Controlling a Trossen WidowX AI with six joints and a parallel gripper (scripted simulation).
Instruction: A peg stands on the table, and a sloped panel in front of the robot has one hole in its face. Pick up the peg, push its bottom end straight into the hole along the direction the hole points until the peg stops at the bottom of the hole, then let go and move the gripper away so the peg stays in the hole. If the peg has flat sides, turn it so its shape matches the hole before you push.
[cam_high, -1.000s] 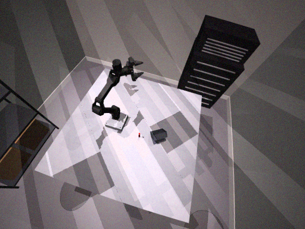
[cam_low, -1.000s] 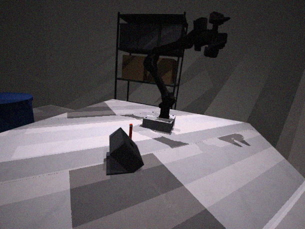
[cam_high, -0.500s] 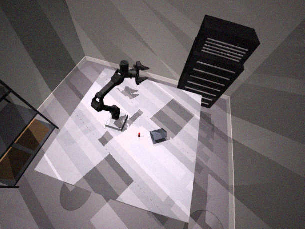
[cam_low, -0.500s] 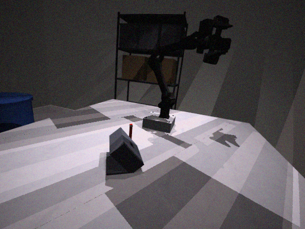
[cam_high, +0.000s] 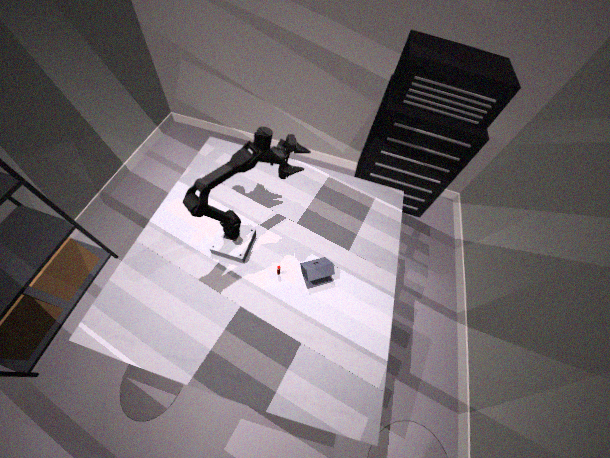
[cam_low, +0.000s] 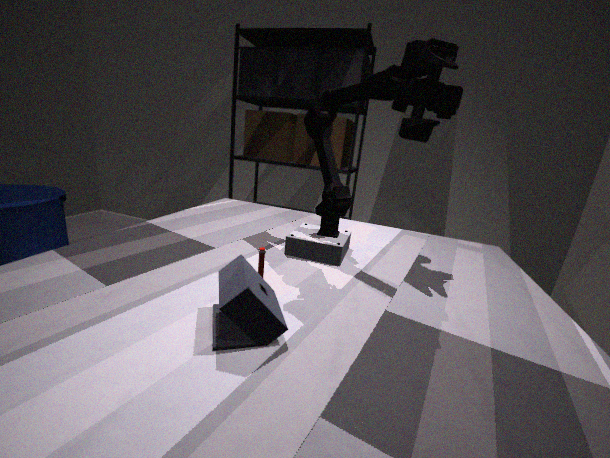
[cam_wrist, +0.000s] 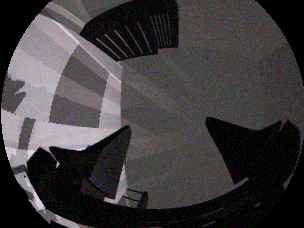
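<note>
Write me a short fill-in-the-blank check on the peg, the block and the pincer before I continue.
1. The peg has a ____ top end.
2. The peg stands between the arm's base and the sloped ____.
3. The pincer is ____, holding nothing.

Missing words: red; block; open

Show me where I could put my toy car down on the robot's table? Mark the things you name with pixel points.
There's bare table (cam_high: 165, 300) (cam_low: 150, 400) between the robot's base (cam_high: 243, 254) (cam_low: 312, 251) and the near-left edge in the top view. It's crowded where the red-topped peg (cam_high: 278, 270) (cam_low: 261, 262) stands between that base and the sloped block (cam_high: 318, 270) (cam_low: 255, 315).
</note>
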